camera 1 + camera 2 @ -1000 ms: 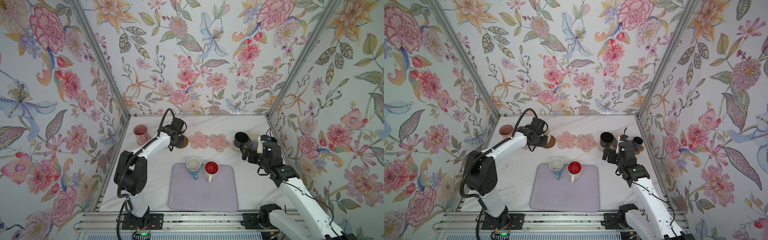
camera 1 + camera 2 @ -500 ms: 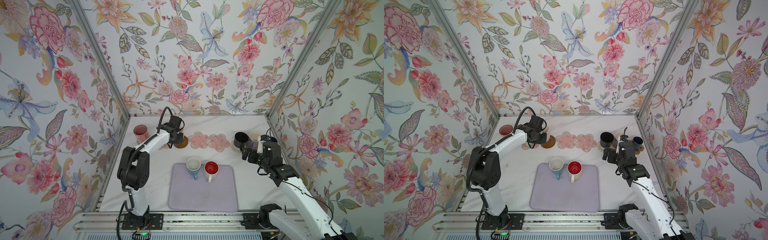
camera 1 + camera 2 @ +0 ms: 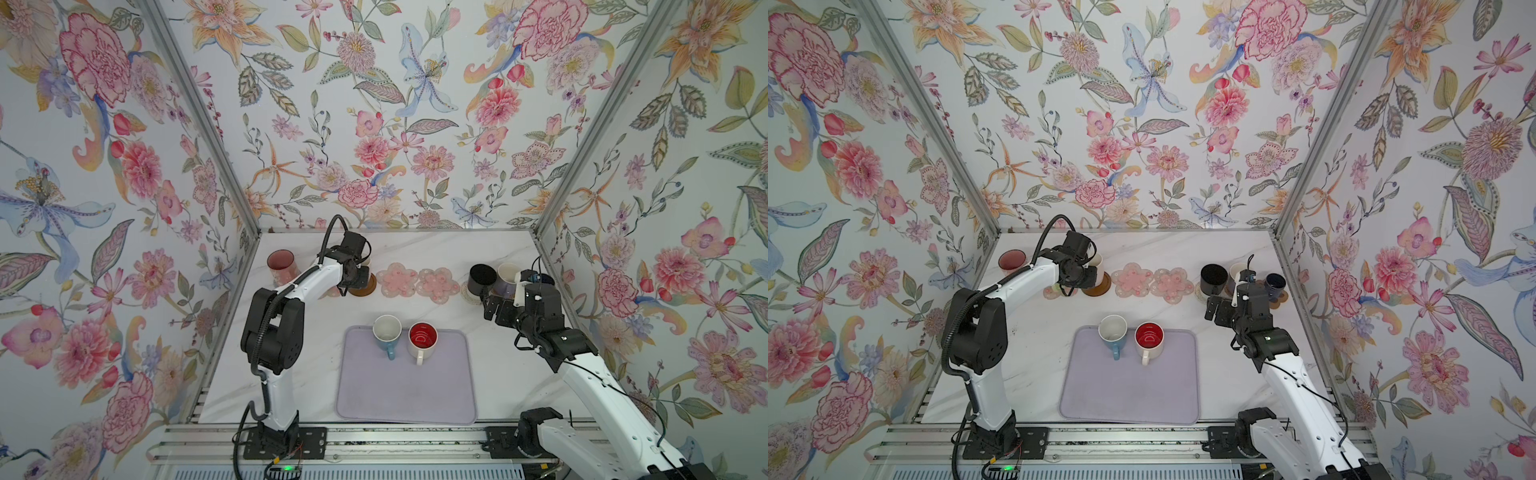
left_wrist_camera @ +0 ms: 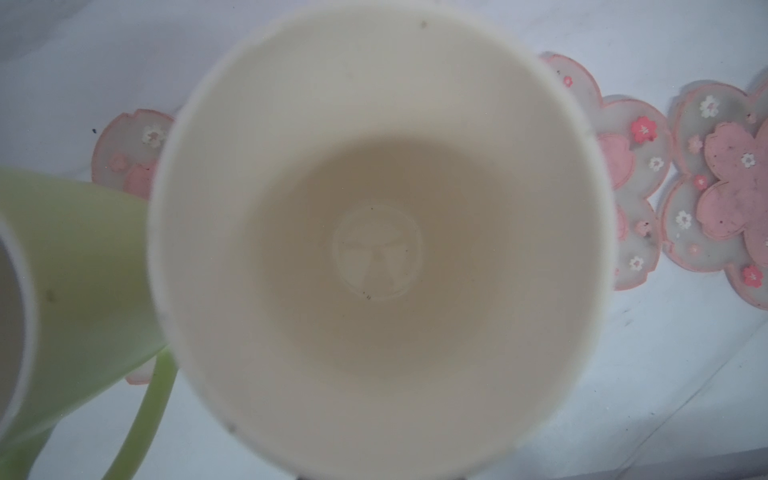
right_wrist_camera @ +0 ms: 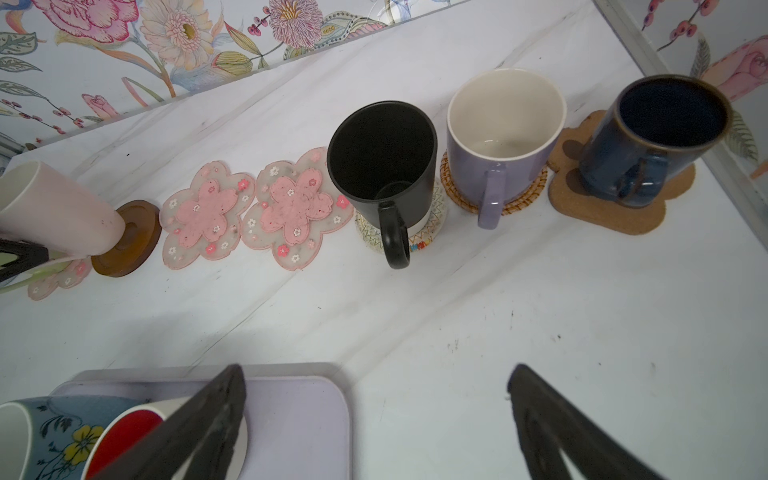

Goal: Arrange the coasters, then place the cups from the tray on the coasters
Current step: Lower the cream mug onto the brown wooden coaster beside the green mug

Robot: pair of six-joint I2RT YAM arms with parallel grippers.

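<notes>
Nearby, tray [image 3: 405,395]: on table [image 5: 457,332], holding blue cup [image 3: 387,332] and red-lined white cup [image 3: 422,338].
Right pincer [image 5: 376,370]: spread wide, empty, above table.
Far row: black cup [image 5: 382,166], lavender cup [image 5: 503,137], navy cup [image 5: 656,137] on coasters [image 5: 615,212]; two pink flower coasters [image 5: 199,216] [image 5: 293,208] bare.
Left pincer [image 3: 357,277]: closed over cream cup [image 4: 374,241] at brown disc [image 5: 133,245]; grip hidden.

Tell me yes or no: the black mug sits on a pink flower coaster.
No: the black mug stands on a pale woven coaster; the pink flower coaster beside it is bare.
</notes>
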